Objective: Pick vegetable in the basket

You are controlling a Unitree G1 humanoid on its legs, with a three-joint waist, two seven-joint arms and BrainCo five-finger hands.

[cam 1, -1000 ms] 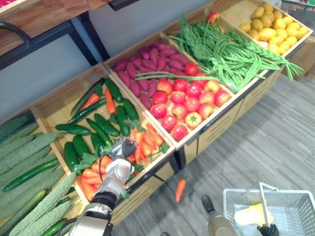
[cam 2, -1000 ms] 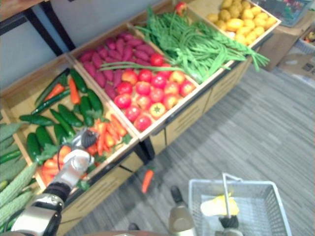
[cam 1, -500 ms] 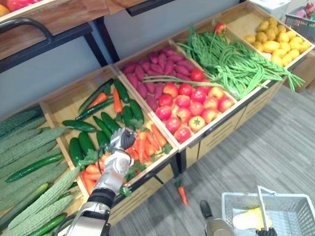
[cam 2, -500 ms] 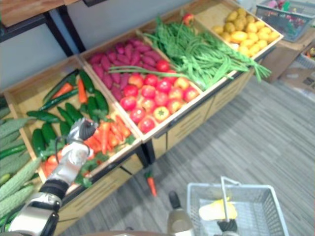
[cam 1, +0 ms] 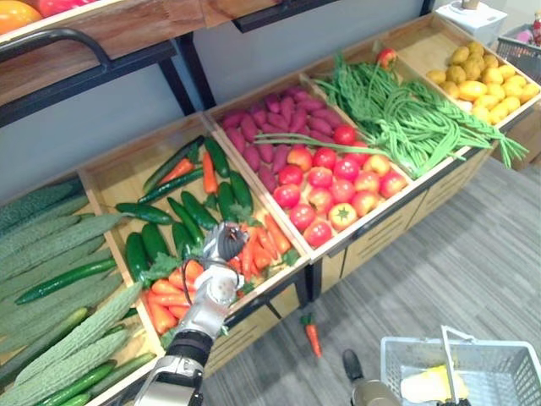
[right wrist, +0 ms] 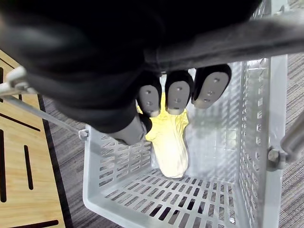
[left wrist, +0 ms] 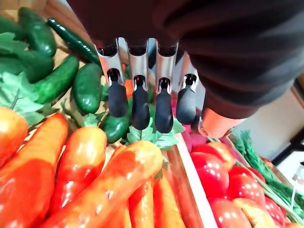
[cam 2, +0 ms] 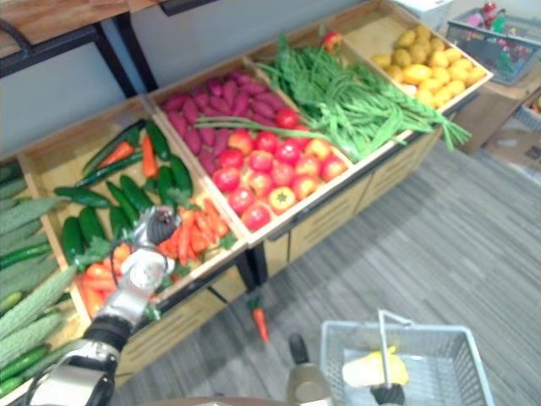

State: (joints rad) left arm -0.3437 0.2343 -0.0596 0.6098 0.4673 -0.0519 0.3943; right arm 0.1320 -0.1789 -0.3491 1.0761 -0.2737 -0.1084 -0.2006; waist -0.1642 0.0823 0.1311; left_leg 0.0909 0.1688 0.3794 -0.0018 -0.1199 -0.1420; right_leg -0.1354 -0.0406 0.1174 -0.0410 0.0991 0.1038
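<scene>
Carrots (left wrist: 114, 175) still lie under the left hand (cam 1: 221, 247) (fingers (left wrist: 164, 107) partly curled, empty); right hand (right wrist: 178, 97) grips basket (right wrist: 124, 172).

A grey wall (cam 1: 279, 42) backs the slanted wooden stand (cam 1: 372, 241), grey striped carpet (cam 1: 482, 245) below, wooden shelf (cam 1: 144, 21) above.

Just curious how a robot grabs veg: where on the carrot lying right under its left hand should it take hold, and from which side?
Probably the thick middle of the carrot, from above: it lies atop the pile, upper side bare, other carrots crowding both flanks. The partly open left hand hovers over it; the right hand holds the basket handle.
</scene>
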